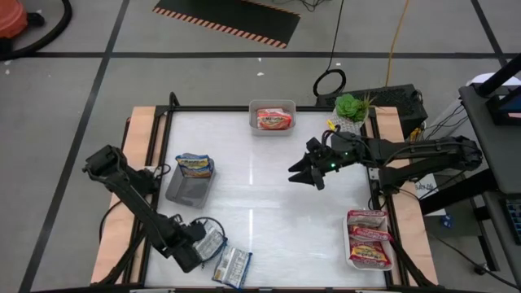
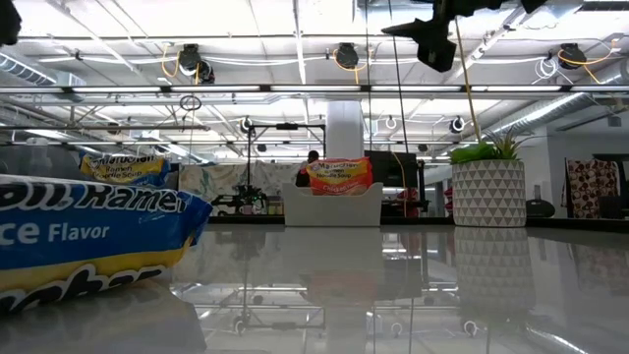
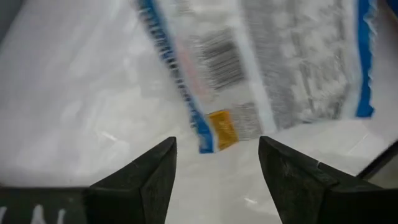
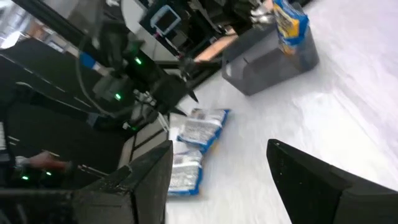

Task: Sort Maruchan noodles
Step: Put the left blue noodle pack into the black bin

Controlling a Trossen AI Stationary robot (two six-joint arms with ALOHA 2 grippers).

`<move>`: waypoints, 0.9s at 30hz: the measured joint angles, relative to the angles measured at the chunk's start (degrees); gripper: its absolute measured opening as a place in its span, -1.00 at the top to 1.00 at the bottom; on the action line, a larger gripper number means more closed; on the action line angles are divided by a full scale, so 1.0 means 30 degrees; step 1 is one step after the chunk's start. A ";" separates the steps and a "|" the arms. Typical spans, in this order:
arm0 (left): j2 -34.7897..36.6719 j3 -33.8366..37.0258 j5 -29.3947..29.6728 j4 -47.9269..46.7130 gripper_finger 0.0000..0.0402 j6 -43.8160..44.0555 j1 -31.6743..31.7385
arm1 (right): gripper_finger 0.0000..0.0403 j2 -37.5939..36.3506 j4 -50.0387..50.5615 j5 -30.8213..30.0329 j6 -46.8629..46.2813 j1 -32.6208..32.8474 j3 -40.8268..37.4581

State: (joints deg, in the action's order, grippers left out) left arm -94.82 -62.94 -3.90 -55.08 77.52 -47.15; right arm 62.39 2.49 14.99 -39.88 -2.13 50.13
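Note:
Two blue-silver Maruchan noodle packets (image 1: 213,238) (image 1: 233,267) lie flat on the white table near its front left. My left gripper (image 1: 195,248) hangs over the nearer-left one, pointing down and open. In the left wrist view the packet (image 3: 267,62) lies below and past the fingertips (image 3: 217,155), apart from them. My right gripper (image 1: 305,173) is raised over the table's middle right, open with nothing between its fingers (image 4: 217,162). A blue-yellow packet (image 1: 195,165) rests in a grey tray (image 1: 186,189), an orange one (image 1: 273,119) in a white tray, and maroon ones (image 1: 369,236) in another.
The white tray (image 1: 254,122) stands at the far edge's middle, and the tray with maroon packets (image 1: 392,259) at the front right. A potted plant (image 1: 350,110) stands at the far right corner. The table's middle is bare.

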 joint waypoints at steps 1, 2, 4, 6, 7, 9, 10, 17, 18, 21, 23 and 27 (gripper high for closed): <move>-0.0071 0.0000 0.0098 0.0214 -0.14 -0.0536 -0.0172 | -0.26 0.0000 -0.0211 0.0014 -0.0042 0.0000 0.0000; -0.0122 0.0003 0.0120 0.0432 -0.14 -0.1021 -0.0329 | -0.26 -0.0012 -0.0402 0.0014 -0.0191 0.0038 0.0000; -0.0316 0.0058 0.0104 0.0892 -0.14 -0.1777 -0.0694 | -0.26 -0.0029 -0.0379 0.0010 -0.0471 0.0122 0.0000; -0.0605 0.0268 -0.0006 0.0837 -0.14 -0.2106 -0.1079 | -0.26 -0.0015 -0.0305 -0.0008 -0.0487 0.0238 0.0000; -0.0709 0.0412 -0.0022 0.0752 -0.14 -0.2158 -0.1258 | -0.26 -0.0015 -0.0310 -0.0069 -0.0480 0.0345 0.0000; -0.0834 0.0780 -0.0042 0.0865 -0.14 -0.2001 -0.1546 | -0.26 -0.0015 -0.0329 -0.0506 -0.0451 0.0501 0.0000; -0.0870 0.1008 -0.0034 0.0893 -0.14 -0.1794 -0.1665 | -0.26 -0.0015 -0.0315 -0.0662 -0.0400 0.0532 0.0000; -0.0884 0.2332 0.0532 0.2156 -0.14 -0.0888 -0.2262 | -0.26 -0.0015 -0.0322 -0.1028 -0.0342 0.0615 0.0000; -0.0884 0.2498 0.0796 0.2652 -0.14 -0.0924 -0.2358 | -0.26 -0.0015 -0.0322 -0.1021 -0.0342 0.0619 0.0000; -0.0799 0.3107 0.1012 0.3816 -0.14 -0.0918 -0.2554 | -0.26 -0.0015 -0.0322 -0.1021 -0.0147 0.0612 0.0000; -0.0760 0.3345 0.1028 0.4110 -0.14 -0.0698 -0.2603 | -0.26 -0.0015 -0.0318 -0.1039 0.0047 0.0584 0.0000; -0.0780 0.3541 0.1055 0.4096 -0.14 -0.0510 -0.2596 | -0.26 -0.0015 -0.0315 -0.1050 0.0219 0.0576 0.0000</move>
State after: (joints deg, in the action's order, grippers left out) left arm -97.16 -52.31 -0.73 -42.79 75.99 -54.94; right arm 62.35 1.54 11.84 -39.23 -0.40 50.13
